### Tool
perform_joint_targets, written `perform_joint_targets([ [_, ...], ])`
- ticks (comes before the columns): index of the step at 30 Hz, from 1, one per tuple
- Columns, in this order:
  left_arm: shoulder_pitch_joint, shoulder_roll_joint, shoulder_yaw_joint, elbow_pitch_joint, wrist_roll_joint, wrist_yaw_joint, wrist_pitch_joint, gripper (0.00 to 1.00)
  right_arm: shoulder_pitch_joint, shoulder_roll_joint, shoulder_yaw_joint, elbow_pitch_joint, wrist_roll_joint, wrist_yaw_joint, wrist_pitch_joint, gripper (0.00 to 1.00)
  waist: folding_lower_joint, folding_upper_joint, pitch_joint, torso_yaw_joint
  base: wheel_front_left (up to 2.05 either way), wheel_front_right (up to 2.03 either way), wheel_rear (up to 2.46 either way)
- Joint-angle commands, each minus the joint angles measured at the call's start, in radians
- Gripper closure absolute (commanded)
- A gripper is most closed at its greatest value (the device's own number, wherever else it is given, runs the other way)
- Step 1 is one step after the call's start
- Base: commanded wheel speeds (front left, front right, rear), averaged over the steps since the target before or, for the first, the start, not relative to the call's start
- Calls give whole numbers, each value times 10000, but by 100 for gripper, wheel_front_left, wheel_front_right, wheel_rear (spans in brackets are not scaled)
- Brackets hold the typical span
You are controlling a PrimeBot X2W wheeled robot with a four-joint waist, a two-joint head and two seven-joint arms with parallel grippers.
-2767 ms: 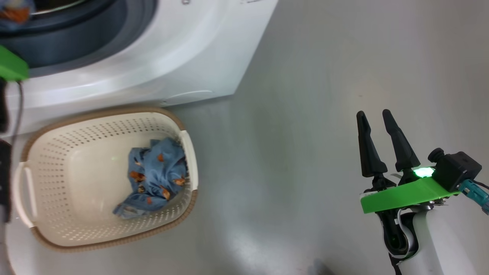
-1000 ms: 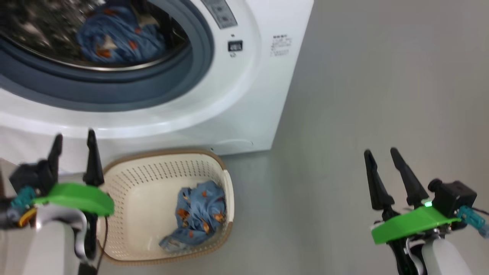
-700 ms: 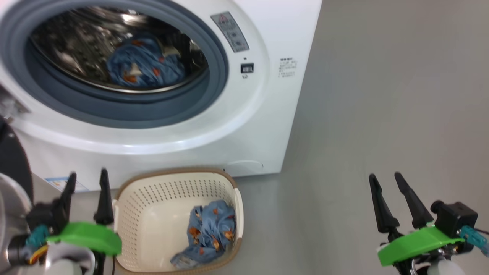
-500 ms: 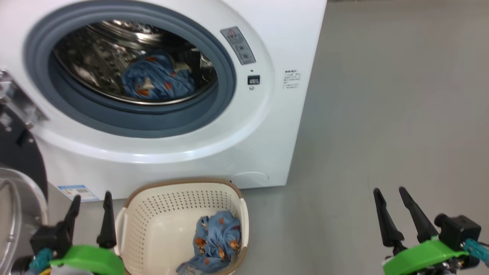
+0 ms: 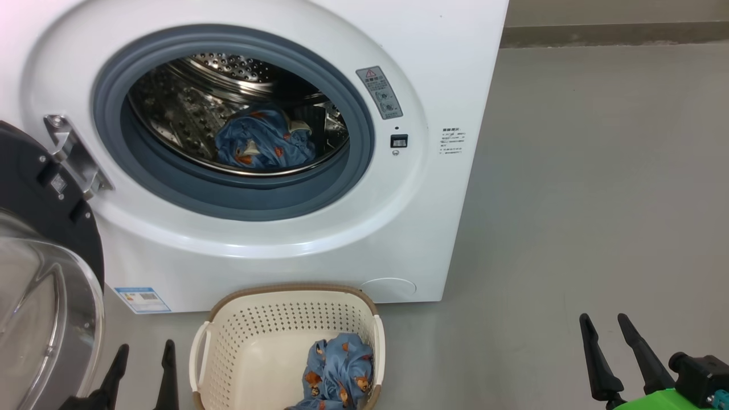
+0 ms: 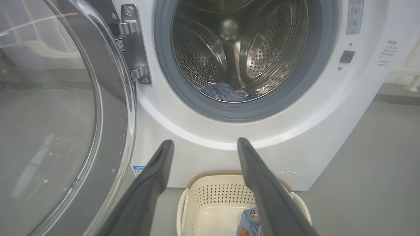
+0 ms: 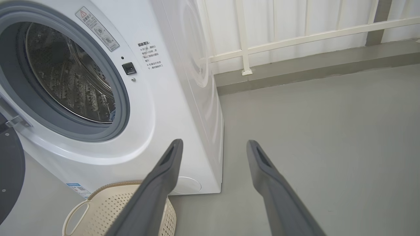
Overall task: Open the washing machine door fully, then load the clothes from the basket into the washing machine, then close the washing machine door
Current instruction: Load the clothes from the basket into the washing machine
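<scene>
The white washing machine (image 5: 444,68) stands with its door (image 5: 45,296) swung wide open to the left, glass bowl facing out. One piece of the blue printed clothes (image 5: 265,142) lies in the steel drum. More of the clothes (image 5: 336,378) sit in the cream basket (image 5: 228,324) on the floor before the machine. My left gripper (image 5: 143,352) is open and empty at the bottom left, just left of the basket. My right gripper (image 5: 605,322) is open and empty at the lower right, over bare floor. The drum (image 6: 236,49) and the door glass (image 6: 46,124) fill the left wrist view.
Grey floor (image 5: 598,199) stretches to the right of the machine. A white railing (image 7: 295,36) and a low kerb (image 7: 311,72) run along the back behind it. The open door's hinge (image 5: 71,154) juts out at the machine's left.
The head camera has tilted up, so the whole drum opening and the open door came into view and the basket slid to the bottom. The left gripper opened, the right stayed open, and both sank toward the bottom edge.
</scene>
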Motion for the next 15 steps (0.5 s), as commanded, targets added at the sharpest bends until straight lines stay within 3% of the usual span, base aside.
perform_joint_targets([
  [1, -102, 84, 371, -372, 167, -25, -59, 0, -53, -101, 182, -259, 121, 16, -49, 0, 0, 0, 6, 18, 0, 0, 0],
  [15, -102, -27, 498, -515, 164, -25, -59, 0, -194, 9, 178, -324, 103, 16, -49, 0, 0, 0, 228, -15, 0, 0, 0],
])
